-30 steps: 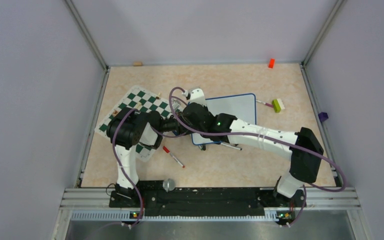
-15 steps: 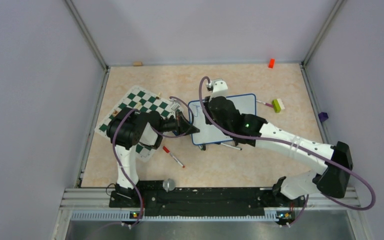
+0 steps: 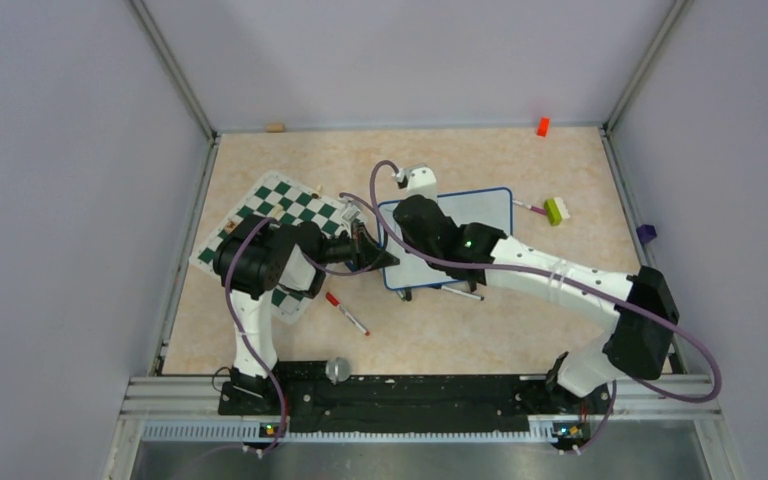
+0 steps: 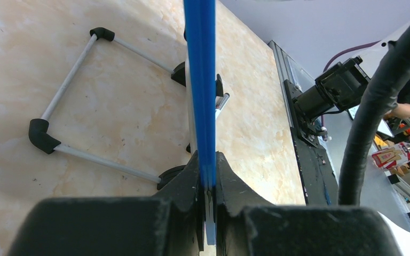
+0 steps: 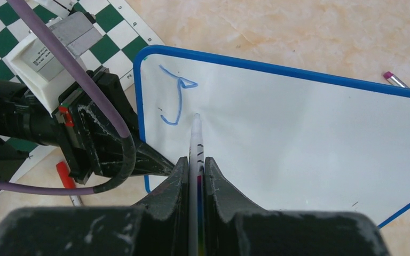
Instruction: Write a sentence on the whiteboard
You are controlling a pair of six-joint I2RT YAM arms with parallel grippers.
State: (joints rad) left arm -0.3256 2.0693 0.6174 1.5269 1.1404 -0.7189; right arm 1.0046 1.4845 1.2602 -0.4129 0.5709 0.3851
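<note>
Beige marbled table (image 3: 520,160) is enclosed by lilac walls (image 3: 410,60). Whiteboard (image 3: 480,215) is set mid-table beside chess mat (image 3: 280,205), its edge pinched by left gripper (image 4: 207,172); a marker (image 5: 196,136) is clamped in right gripper (image 5: 196,164).

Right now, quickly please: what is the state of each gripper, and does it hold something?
Left gripper: closed, clamped on the edge of the whiteboard.
Right gripper: closed, holding a marker.

Beige marbled tabletop (image 3: 460,330) beneath the marker (image 5: 196,140); plain lilac walls (image 3: 400,60) beyond and beside it, seemingly evenly lit.
</note>
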